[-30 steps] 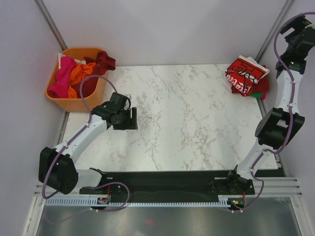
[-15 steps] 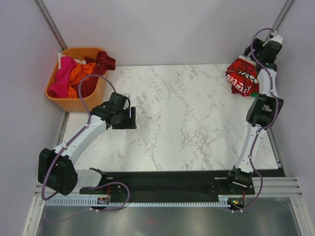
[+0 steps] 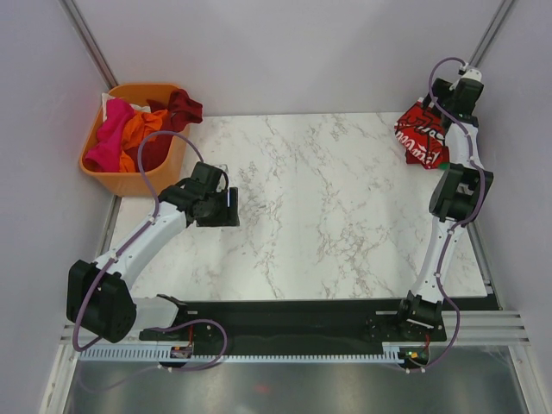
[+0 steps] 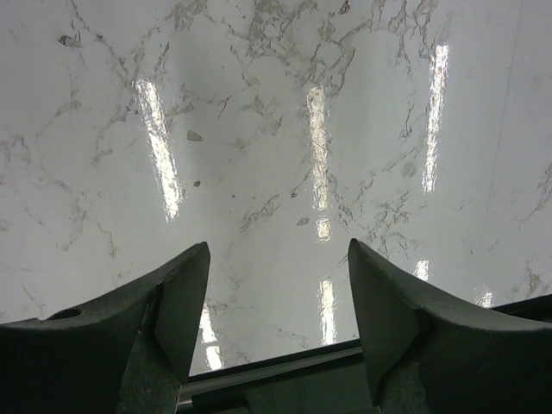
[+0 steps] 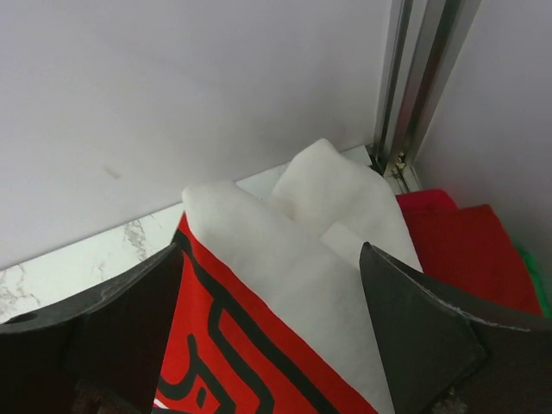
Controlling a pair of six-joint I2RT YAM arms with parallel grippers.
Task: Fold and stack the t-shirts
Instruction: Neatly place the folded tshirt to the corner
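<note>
Right hand (image 3: 447, 93) is at the far right corner of the tabletop (image 3: 328, 207), fingers spread wide, nothing gripped. The cream tee (image 3: 420, 136) lies right below and in front of it. In the wrist view the right hand (image 5: 269, 259) straddles the cream tee (image 5: 302, 285): the white fold is centred between the two fingers and the red-and-black print runs toward the left finger. Can't tell whether the fingertips touch the cloth.

The cream tee is folded and sits on top of a stack. A red tee (image 5: 466, 250) pokes out under it on the right, and a green edge (image 5: 539, 285) shows past that at the frame border. The stack is tight against the back wall (image 5: 172, 103), next to the corner post (image 5: 423, 69).

Left hand (image 3: 229, 207) is over the left part of the tabletop, well apart from the stack and nearer the basket (image 3: 129, 181). The left hand (image 4: 278, 250) is open too, with only bare marble (image 4: 259, 129) between its fingers, no cloth.

The basket is off the far left corner of the tabletop and holds unfolded tees. The pink tee (image 3: 108, 138) is bunched on the left, the orange tee (image 3: 140, 128) is in the middle, and the dark red tee (image 3: 181, 108) is draped over the far right rim.
</note>
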